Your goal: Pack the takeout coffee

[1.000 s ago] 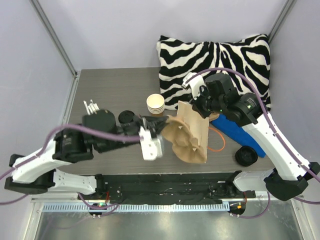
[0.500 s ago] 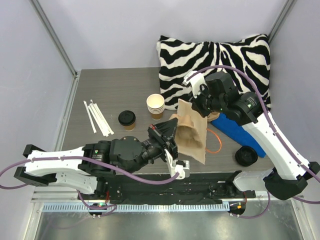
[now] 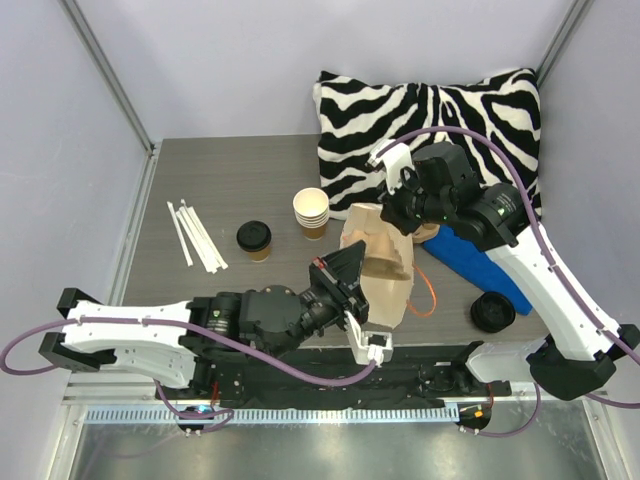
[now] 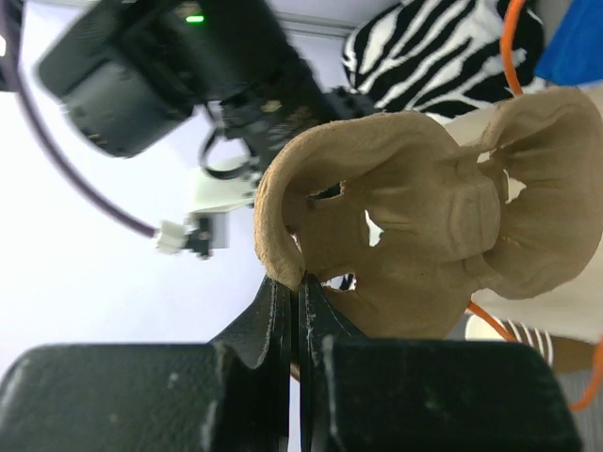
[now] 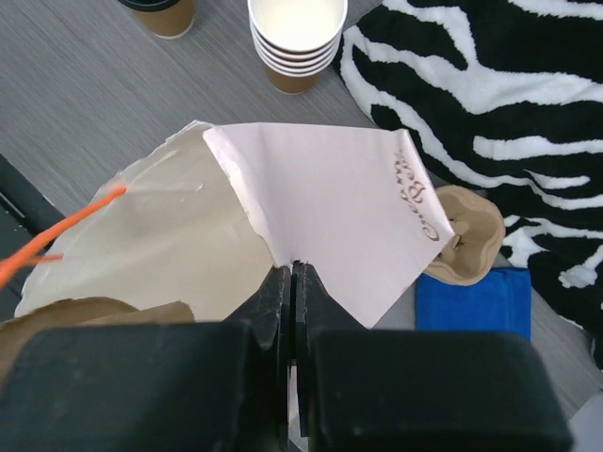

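Note:
The takeout coffee (image 3: 254,240), a brown cup with a black lid, stands on the table left of the bag; its base shows at the top of the right wrist view (image 5: 160,11). My left gripper (image 3: 346,263) (image 4: 300,281) is shut on the rim of a brown pulp cup carrier (image 4: 424,207) and holds it at the mouth of the paper bag (image 3: 387,285). My right gripper (image 3: 393,217) (image 5: 292,268) is shut on the bag's top edge (image 5: 330,188) and holds it up.
A stack of lidless cream cups (image 3: 311,212) stands beside the bag. White straws (image 3: 195,236) lie at the left. A zebra pillow (image 3: 430,120), a blue object (image 3: 478,265) and a pile of black lids (image 3: 493,312) are at the right. Orange bag handles (image 3: 428,292) stick out.
My left arm has swung right with the carrier and brought it up to the bag's mouth. My right gripper has kept hold of the bag's edge, which now stands more open.

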Motion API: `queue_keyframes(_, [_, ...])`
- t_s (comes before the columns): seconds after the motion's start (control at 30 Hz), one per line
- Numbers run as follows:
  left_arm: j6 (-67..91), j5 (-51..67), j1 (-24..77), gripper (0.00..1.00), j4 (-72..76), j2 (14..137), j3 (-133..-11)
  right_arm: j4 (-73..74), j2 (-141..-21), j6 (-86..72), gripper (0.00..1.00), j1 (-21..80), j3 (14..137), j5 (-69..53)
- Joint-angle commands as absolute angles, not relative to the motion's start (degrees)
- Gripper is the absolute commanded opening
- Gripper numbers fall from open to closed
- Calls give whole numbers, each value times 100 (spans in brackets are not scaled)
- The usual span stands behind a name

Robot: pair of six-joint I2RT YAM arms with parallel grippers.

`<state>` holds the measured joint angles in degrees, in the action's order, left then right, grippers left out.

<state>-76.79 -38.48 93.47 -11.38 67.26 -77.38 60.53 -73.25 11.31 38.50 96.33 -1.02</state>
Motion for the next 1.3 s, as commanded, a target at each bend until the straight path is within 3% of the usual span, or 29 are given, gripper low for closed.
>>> queue_keyframes(0.0, [-7533, -4025, 9378, 0, -1046, 6645, -7313, 5976, -7137, 853, 1, 3832, 9791, -570])
queue_keyframes(0.33, [-7681, -3938, 9378, 0, -906, 6408, -6557, 6073, -7102, 615, 1, 3788, 9747, -1624])
queue_keyframes(0.63, [-8007, -3674, 9387, 0, -580, 6389, -7047, 6161, -7251, 580, 1, 3788, 9993, -2127])
queue_keyframes(1.27, [-8077, -3604, 9404, 0, -3823, 7040, -8832, 5985, -7163, 685, 1, 3797, 9580, -1169])
